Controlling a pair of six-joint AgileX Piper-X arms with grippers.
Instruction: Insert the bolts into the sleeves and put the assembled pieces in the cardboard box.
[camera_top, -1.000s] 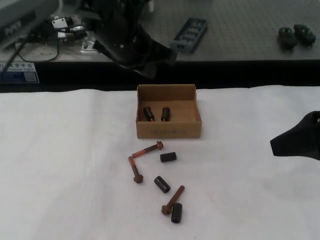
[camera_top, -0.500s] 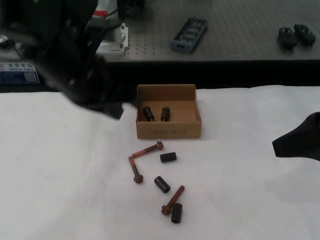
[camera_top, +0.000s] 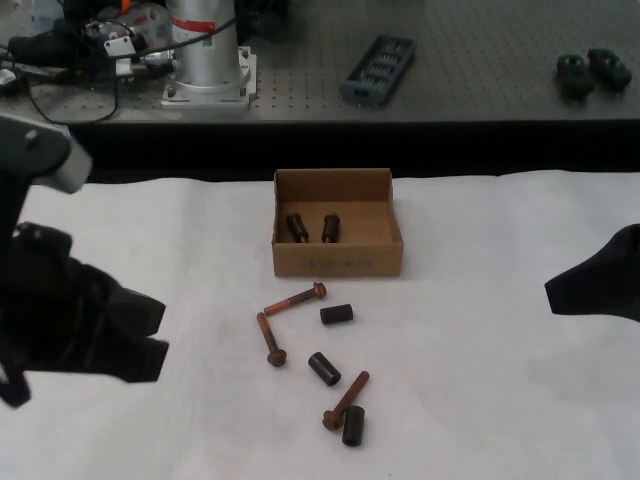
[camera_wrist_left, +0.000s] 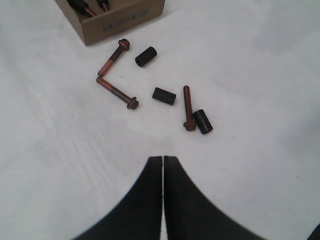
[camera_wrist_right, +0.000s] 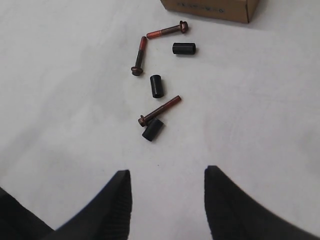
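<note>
The left gripper (camera_wrist_left: 163, 167) hangs over the white cloth (camera_wrist_left: 260, 55) with its two fingers pressed together, clenched on nothing. The right gripper (camera_wrist_right: 167, 186) is released, its fingers spread wide with bare cloth between them.

Closest ahead of the left gripper lies the nearest sleeve (camera_wrist_left: 202, 121), on its side, with the nearest bolt (camera_wrist_left: 186, 107) just beside it. That bolt's head is at the sleeve end and its shank points away from the gripper. A little farther out sits the middle sleeve (camera_wrist_left: 164, 96), apart from both. Beyond it and to one side is the second bolt (camera_wrist_left: 117, 93), and farther again the third bolt (camera_wrist_left: 113, 57), their threaded ends almost meeting in a corner. The far sleeve (camera_wrist_left: 145, 56) lies near the third bolt's head, not touching it.

Farthest from both grippers stands the cardboard box (camera_top: 338, 262), open at the top, with two assembled pieces (camera_top: 312, 227) lying side by side inside. A single line of dark print runs across the box's front wall, too small to make out.

Behind the cloth, on the perforated bench (camera_top: 480, 80), are a blue tray (camera_top: 378, 68), a silver post (camera_top: 205, 45) and two dark green parts (camera_top: 595, 70). No writing can be made out on them.
</note>
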